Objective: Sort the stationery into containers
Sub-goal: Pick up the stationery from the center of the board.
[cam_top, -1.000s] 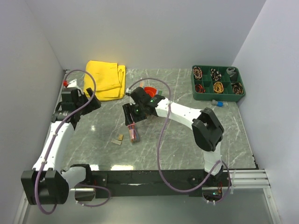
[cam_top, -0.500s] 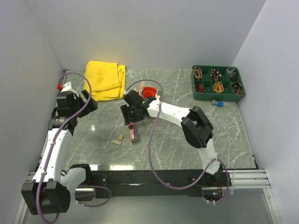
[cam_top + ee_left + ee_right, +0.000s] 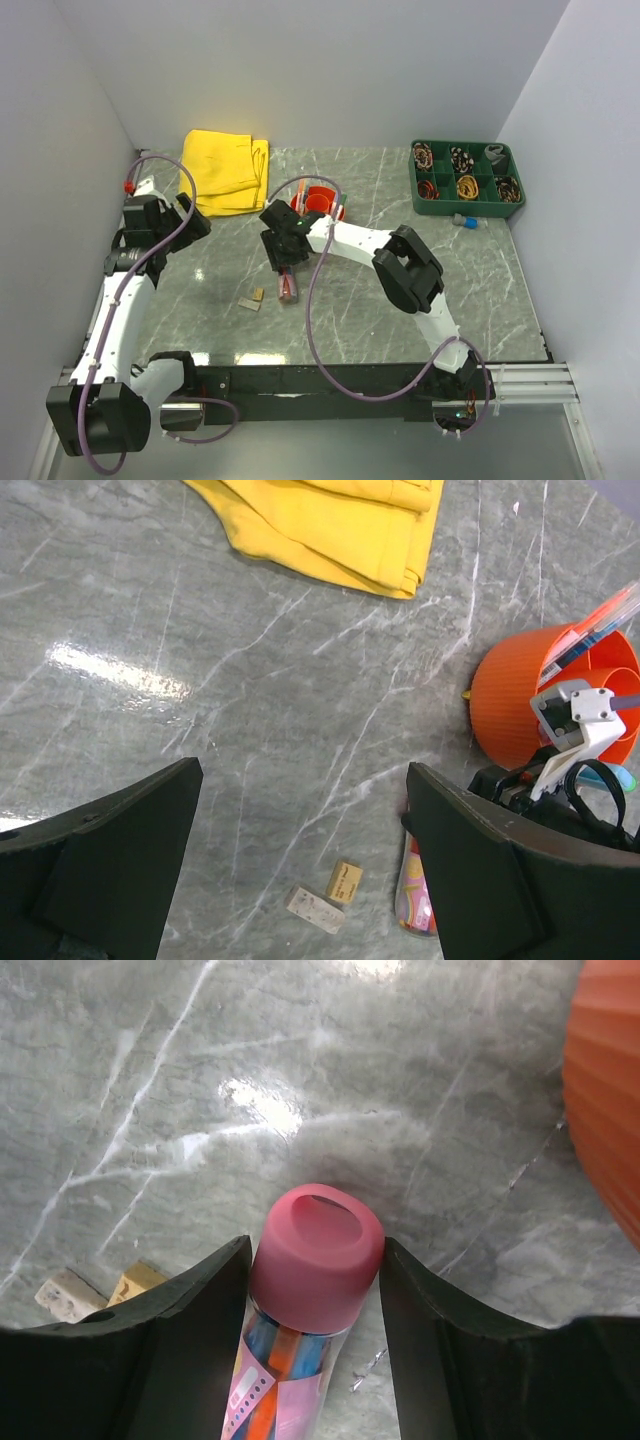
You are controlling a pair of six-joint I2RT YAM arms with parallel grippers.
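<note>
A pink-capped clear tube [image 3: 288, 1375] of coloured sticks lies on the marble table; it also shows in the top view as the tube [image 3: 289, 288]. My right gripper [image 3: 313, 1260] is shut on it, one finger pressed against each side of the pink cap. Two small eraser blocks [image 3: 345, 881] [image 3: 315, 910] lie just left of the tube. The orange organiser bowl [image 3: 320, 198], with pens standing in it, sits behind my right gripper [image 3: 283, 264]. My left gripper [image 3: 302, 780] hangs open and holds nothing, high over the table's left side.
A folded yellow cloth [image 3: 226, 170] lies at the back left. A green divided tray [image 3: 467, 178] of coiled items stands at the back right, with a small blue-grey item [image 3: 466, 220] in front of it. Purple cables loop over both arms.
My right gripper has slid left and down onto the tube and its jaws have narrowed onto the pink cap. The left arm drew back slightly to the left.
</note>
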